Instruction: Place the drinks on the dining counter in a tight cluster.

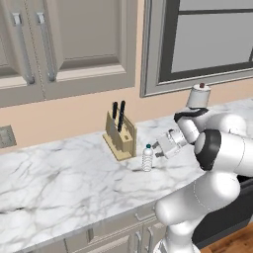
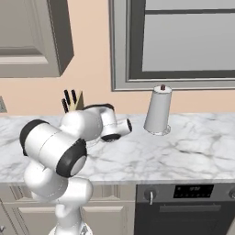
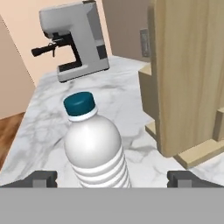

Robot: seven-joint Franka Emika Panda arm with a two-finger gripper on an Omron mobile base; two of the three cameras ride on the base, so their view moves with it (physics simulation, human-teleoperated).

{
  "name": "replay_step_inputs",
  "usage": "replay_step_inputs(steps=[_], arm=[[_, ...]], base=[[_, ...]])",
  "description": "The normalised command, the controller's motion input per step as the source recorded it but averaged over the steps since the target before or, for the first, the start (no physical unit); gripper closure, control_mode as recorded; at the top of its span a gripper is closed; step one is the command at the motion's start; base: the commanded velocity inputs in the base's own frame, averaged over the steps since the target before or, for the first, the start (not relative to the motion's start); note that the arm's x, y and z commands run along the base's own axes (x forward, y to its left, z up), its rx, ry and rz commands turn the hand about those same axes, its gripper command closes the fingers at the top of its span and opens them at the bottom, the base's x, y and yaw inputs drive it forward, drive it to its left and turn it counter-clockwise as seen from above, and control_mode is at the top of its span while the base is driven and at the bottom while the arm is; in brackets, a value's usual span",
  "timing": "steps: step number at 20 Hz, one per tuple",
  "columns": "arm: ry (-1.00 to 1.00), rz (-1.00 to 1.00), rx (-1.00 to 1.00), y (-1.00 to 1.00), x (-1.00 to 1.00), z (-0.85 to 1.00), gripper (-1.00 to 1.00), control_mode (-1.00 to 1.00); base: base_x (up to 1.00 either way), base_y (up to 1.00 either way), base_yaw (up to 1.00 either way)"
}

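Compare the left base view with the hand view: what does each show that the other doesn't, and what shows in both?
Left base view alone: the grey wall cabinets, the window, the paper towel roll and the white arm reaching toward the bottle. Hand view alone: the grey coffee machine at the counter's far end, and the open gripper with its fingertips either side of the bottle, not touching it. Both: the upright water bottle, the wooden knife block beside it, and the marble counter.

Arm (image 2: 75, 133) over marble counter (image 2: 193, 151); paper towel roll (image 2: 158, 111) upright.
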Motion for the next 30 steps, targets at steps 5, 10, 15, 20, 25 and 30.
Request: replay_step_inputs(steps=[5,10,15,20,25,30], arm=[[-0.05,0.00,0.00,0.24,0.00,-0.10,-1.00,-1.00],[0.00,0.00,0.00,0.21,0.00,-0.05,-1.00,-1.00],[0.00,0.00,0.00,0.19,0.00,-0.03,-1.00,-1.00],[0.00,0.00,0.00,0.00,0.00,0.00,-1.00,-1.00],[0.00,0.00,0.00,0.00,0.00,0.00,1.00,-1.00],[-0.04,-0.01,0.00,-0.05,-0.27,0.50,1.00,-1.00]], base=[[0.00,0.00,0.00],[0.00,0.00,0.00],[0.00,0.00,0.00],[0.00,0.00,0.00],[0.00,0.00,0.00],[0.00,0.00,0.00]])
